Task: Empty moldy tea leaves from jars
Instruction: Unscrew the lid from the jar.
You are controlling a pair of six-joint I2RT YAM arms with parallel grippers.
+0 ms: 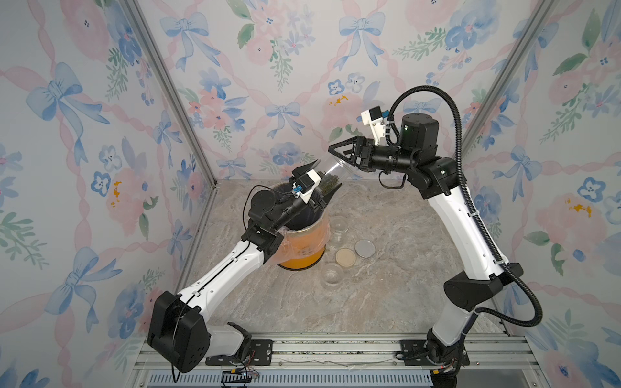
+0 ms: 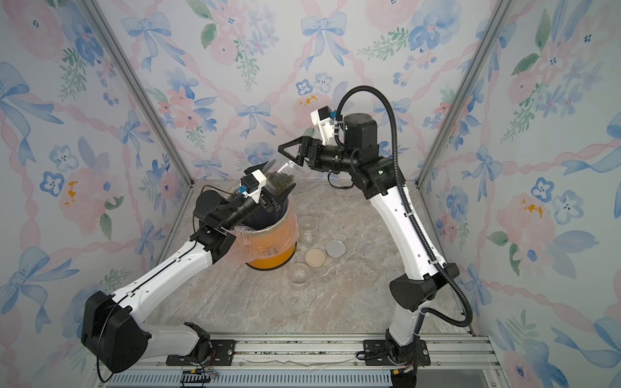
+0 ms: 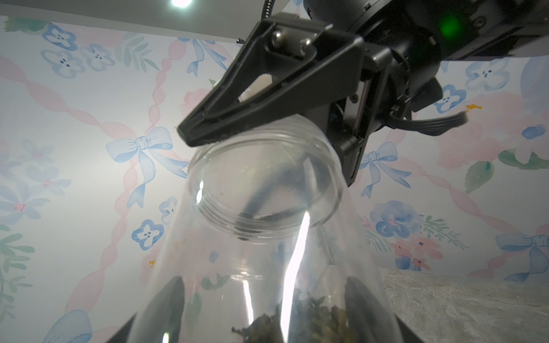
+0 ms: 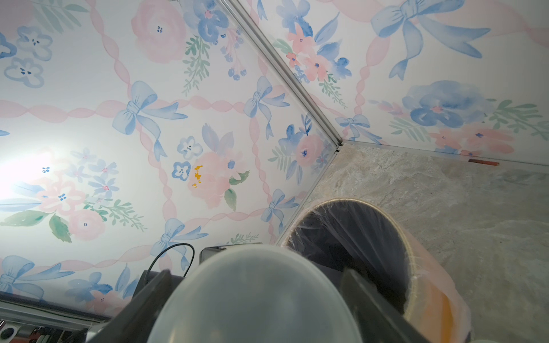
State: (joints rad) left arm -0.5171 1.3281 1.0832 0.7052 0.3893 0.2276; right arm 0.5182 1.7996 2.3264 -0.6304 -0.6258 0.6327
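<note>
My left gripper (image 1: 322, 183) (image 3: 267, 306) is shut on a clear jar (image 1: 332, 174) (image 3: 261, 267), held tilted above the orange bin (image 1: 302, 255). Dark tea leaves (image 1: 326, 186) (image 2: 280, 183) (image 3: 312, 320) lie at the jar's lower end, between the fingers (image 3: 169, 303). My right gripper (image 1: 336, 156) (image 4: 255, 300) is shut on a translucent grey lid (image 4: 255, 297) at the jar's raised mouth. I cannot tell whether the lid is on the threads or just off them. Two empty clear jars (image 1: 339, 228) (image 1: 331, 275) stand on the table beside the bin.
A beige lid (image 1: 346, 257) and a silver lid (image 1: 365, 248) lie flat on the marble table right of the bin. The plastic-lined bin rim (image 4: 411, 261) stands close to the back left corner. Floral walls close in three sides.
</note>
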